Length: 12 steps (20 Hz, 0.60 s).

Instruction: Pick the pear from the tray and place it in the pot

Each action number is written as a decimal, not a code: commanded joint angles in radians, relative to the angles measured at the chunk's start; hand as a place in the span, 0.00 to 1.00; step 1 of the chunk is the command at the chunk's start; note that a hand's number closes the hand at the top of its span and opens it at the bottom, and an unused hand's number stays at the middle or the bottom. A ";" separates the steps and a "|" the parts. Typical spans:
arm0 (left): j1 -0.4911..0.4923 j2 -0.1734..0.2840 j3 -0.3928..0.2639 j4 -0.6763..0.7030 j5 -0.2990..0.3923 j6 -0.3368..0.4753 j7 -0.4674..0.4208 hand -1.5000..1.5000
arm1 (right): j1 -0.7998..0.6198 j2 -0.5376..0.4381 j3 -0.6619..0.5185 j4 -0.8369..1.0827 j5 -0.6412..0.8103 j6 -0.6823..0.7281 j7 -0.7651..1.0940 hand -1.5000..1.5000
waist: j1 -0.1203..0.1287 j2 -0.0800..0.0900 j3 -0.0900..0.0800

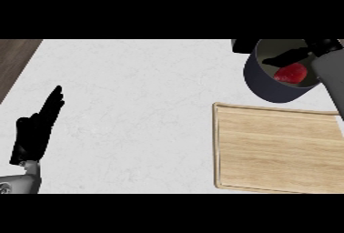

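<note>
The left robot hand is matte black, with slim tapering fingers and a blocky palm. Its wrist narrows to a short pale collar joining a smooth grey forearm. The right forearm is the same plain grey, ending in a black robot hand.

Right hand w/ relaxed fingers sits over dark pot holding red pear, wooden tray just below; left hand rests open at left.
</note>
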 commanded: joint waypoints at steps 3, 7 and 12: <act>0.049 -0.017 -0.002 0.009 -0.011 0.010 -0.053 0.50 | 0.009 -0.006 -0.172 0.008 -0.172 0.053 -0.157 0.00 | -0.010 -0.002 0.002; 0.020 -0.007 0.012 -0.004 -0.005 0.012 -0.001 0.50 | -0.013 -0.005 -0.282 0.027 -0.285 0.132 -0.162 0.00 | -0.022 -0.008 0.001; 0.063 -0.013 0.021 -0.014 -0.003 0.010 -0.019 0.50 | -0.009 -0.131 -0.289 0.072 -0.291 0.342 -0.119 0.00 | -0.030 -0.012 -0.001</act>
